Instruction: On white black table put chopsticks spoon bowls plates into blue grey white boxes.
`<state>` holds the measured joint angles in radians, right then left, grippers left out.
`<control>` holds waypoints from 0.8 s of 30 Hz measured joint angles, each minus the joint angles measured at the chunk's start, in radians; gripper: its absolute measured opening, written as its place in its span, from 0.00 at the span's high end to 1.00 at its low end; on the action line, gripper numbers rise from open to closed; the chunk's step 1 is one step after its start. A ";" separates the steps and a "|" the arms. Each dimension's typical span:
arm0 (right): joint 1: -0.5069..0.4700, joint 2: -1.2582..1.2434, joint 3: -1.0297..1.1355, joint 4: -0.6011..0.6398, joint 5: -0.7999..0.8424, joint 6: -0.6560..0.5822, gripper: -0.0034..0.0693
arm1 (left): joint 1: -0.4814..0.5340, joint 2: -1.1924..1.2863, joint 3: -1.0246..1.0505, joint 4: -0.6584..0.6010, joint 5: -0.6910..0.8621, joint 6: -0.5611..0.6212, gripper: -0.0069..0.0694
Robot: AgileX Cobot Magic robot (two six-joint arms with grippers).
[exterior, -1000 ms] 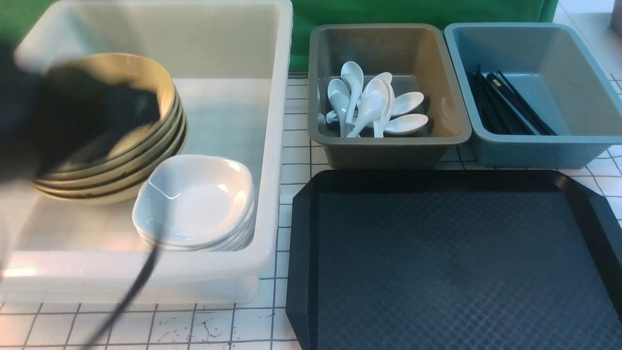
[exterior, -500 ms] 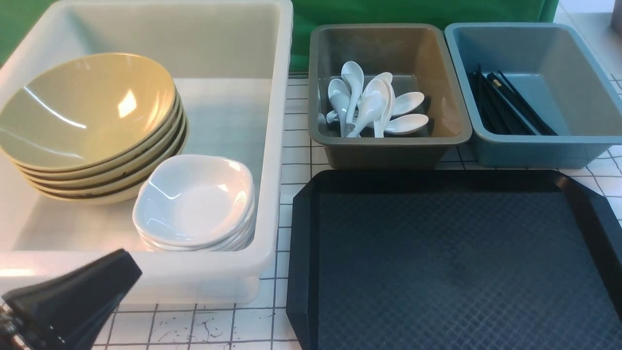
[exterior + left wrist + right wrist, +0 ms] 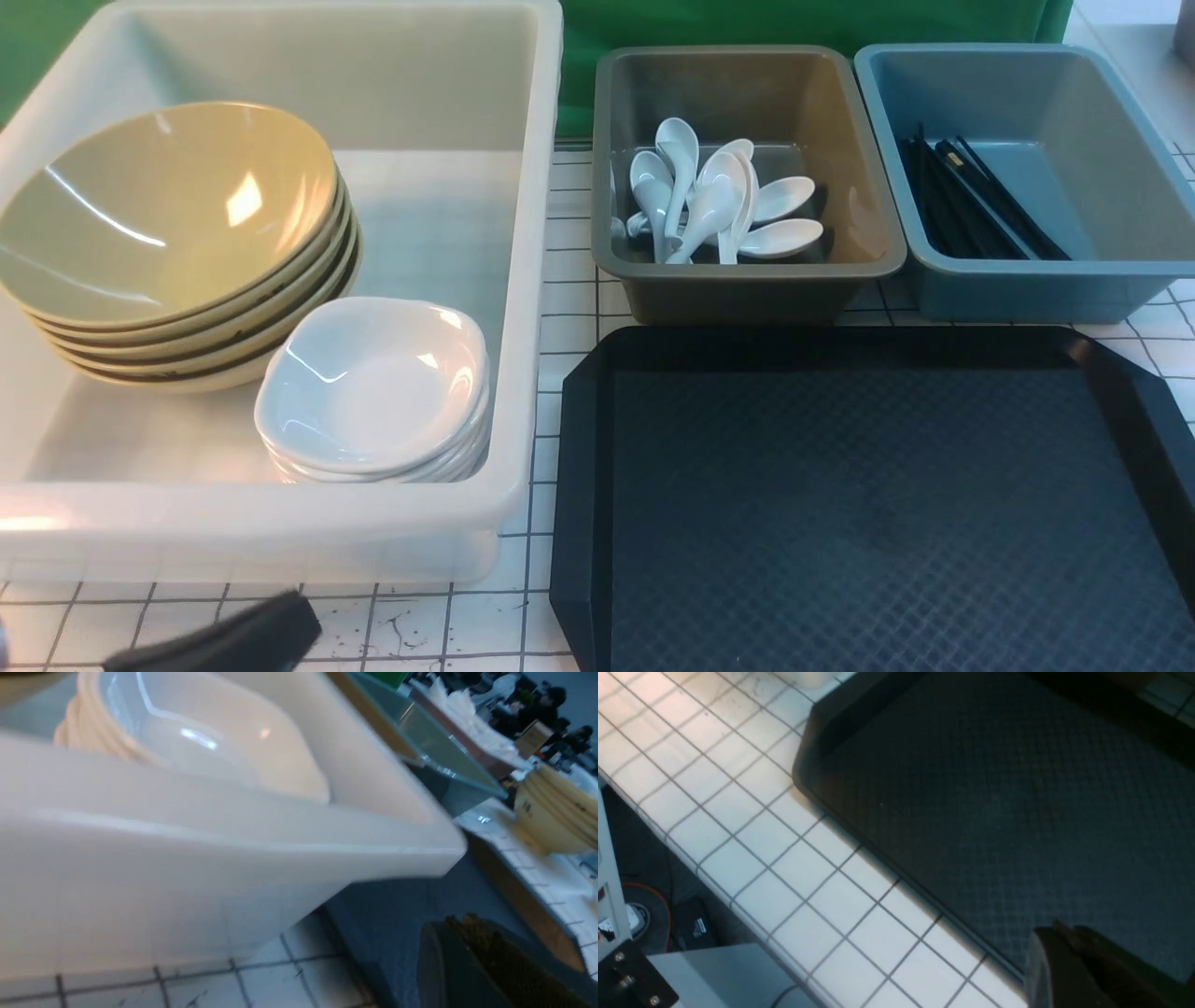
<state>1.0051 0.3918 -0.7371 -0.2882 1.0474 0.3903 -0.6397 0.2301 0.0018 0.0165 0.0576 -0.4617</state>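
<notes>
White gridded table (image 3: 560,280), black tray (image 3: 868,504) bare. Bowls (image 3: 168,233) and plates (image 3: 373,392): stacked in white tub (image 3: 532,187); glossy, slippery, breakable, best taken by rims. Spoons (image 3: 709,201): grey bin (image 3: 747,280). Chopsticks (image 3: 971,201): blue bin (image 3: 1027,280). Left gripper (image 3: 224,639), right gripper (image 3: 1083,961): carrying nothing visible; opening cannot be told.

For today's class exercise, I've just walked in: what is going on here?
A two-armed robot is sorting tableware. The bowls and plates are stacked in the white tub, spoons in the grey bin, chopsticks in the blue bin. The black tray is bare. The left gripper holds nothing.
</notes>
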 joint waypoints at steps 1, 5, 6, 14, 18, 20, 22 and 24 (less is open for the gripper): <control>0.000 0.000 0.000 0.000 0.001 0.000 0.90 | 0.000 0.000 0.012 0.000 0.000 0.000 0.91; -0.059 -0.001 0.003 0.003 -0.011 -0.031 0.90 | -0.001 0.000 0.026 0.000 0.012 0.000 0.91; -0.109 -0.001 0.010 0.009 -0.026 -0.052 0.90 | -0.002 0.000 0.026 0.000 0.024 0.000 0.91; -0.697 -0.065 0.351 0.273 -0.484 -0.437 0.90 | -0.004 0.000 0.026 0.001 0.129 0.000 0.91; -0.879 -0.208 0.571 0.400 -0.661 -0.582 0.90 | -0.004 0.000 0.027 0.001 0.169 0.000 0.91; -0.920 -0.279 0.632 0.415 -0.677 -0.610 0.90 | -0.004 0.000 0.027 0.002 0.178 0.000 0.91; -0.941 -0.332 0.686 0.420 -0.685 -0.631 0.90 | -0.004 0.000 0.027 0.002 0.183 0.000 0.91; -0.946 -0.370 0.726 0.422 -0.690 -0.636 0.90 | -0.004 0.000 0.027 0.002 0.186 0.000 0.91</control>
<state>0.0591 0.0219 -0.0112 0.1336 0.3571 -0.2460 -0.6434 0.2301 0.0285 0.0183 0.2432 -0.4617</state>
